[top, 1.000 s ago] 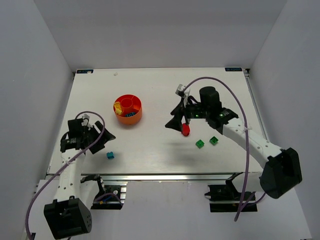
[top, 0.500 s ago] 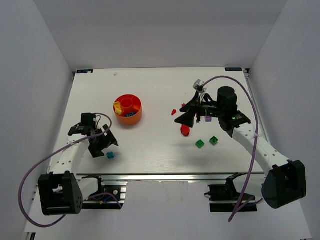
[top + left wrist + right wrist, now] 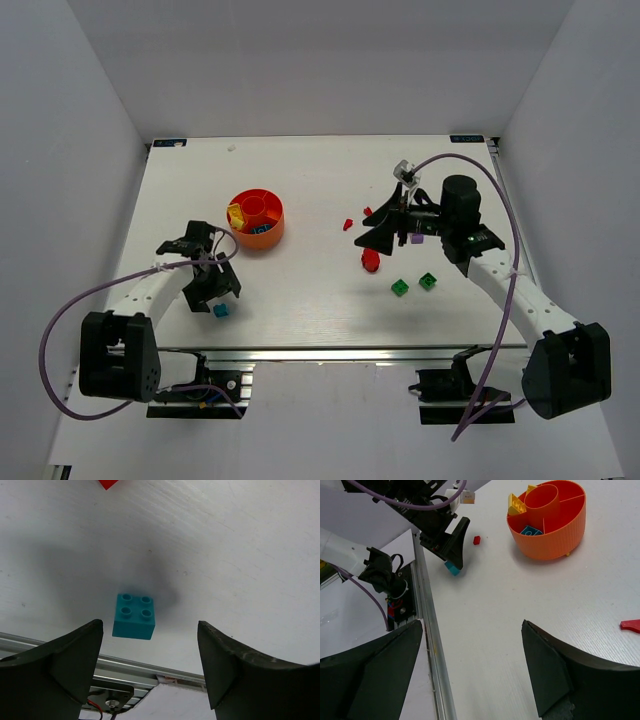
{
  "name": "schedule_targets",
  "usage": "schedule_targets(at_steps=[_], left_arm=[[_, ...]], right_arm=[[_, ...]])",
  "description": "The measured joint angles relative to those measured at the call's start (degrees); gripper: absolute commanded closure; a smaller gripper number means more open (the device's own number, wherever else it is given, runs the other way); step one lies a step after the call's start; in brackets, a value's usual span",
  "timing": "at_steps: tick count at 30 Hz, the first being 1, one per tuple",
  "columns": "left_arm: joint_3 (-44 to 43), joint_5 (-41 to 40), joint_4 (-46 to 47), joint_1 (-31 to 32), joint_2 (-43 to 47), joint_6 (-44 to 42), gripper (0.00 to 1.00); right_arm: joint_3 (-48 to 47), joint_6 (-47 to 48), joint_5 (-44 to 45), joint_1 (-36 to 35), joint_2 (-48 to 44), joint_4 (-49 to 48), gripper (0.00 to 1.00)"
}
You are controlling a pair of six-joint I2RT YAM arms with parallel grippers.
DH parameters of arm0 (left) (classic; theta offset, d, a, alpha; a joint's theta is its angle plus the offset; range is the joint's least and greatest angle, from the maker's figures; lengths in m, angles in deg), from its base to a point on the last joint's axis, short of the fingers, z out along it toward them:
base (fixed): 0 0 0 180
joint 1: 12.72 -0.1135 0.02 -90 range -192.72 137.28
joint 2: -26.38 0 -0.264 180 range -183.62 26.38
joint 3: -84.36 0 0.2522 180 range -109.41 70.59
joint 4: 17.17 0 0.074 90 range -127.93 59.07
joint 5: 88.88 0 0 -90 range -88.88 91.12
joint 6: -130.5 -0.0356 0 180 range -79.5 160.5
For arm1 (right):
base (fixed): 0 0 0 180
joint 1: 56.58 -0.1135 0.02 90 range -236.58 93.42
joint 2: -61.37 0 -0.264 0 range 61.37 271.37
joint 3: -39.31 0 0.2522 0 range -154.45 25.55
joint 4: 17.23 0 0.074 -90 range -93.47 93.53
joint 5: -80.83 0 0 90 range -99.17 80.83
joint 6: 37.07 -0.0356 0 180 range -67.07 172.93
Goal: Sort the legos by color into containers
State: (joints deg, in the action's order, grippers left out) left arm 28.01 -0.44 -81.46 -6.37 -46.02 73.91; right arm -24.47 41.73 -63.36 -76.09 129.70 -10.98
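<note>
A purple piece point(image 3: 416, 238) is half hidden behind the right gripper point(image 3: 377, 233), which is spread wide and empty; two green bricks point(image 3: 400, 288) and three red pieces point(image 3: 371, 260) are counted nearby; a fourth red piece point(image 3: 476, 540) is seen by the left gripper point(image 3: 210, 288); one teal brick point(image 3: 133, 616) lies untouched between its wide-open fingers, near the table's point(image 3: 300, 180) front edge.

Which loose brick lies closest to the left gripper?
The teal brick, lying alone right by the left gripper; the red pieces and green pieces lie near the right arm.
</note>
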Motion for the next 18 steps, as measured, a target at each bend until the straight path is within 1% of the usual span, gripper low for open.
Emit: schedule_targets(at_steps=[8, 9, 11, 13, 15, 18], left_arm=[[0.02, -1.31, 1.4, 2.38, -4.15, 0.55, 0.21], [0.0, -1.46, 1.64, 2.58, -4.63, 0.57, 0.24], [0.02, -1.57, 1.92, 2.99, -5.33, 0.74, 0.26], [0.02, -1.79, 2.25, 3.34, -5.53, 0.76, 0.31], [0.02, -2.05, 2.58, 3.54, -5.55, 0.96, 0.31], [0.02, -2.19, 2.73, 3.58, -5.84, 0.94, 0.37]], right_arm=[[0.24, -0.79, -1.09, 1.38, 0.0, -1.05, 0.16], [0.28, -0.9, -1.29, 1.57, 0.0, -1.18, 0.16], [0.33, -1.16, -1.64, 1.95, 0.0, -1.49, 0.17], [0.37, -1.53, -1.99, 2.25, 0.0, -1.84, 0.18], [0.59, -1.92, -2.36, 2.45, 0.0, -2.36, 0.18], [1.07, -2.25, -3.02, 2.71, 0.04, -2.84, 0.19]])
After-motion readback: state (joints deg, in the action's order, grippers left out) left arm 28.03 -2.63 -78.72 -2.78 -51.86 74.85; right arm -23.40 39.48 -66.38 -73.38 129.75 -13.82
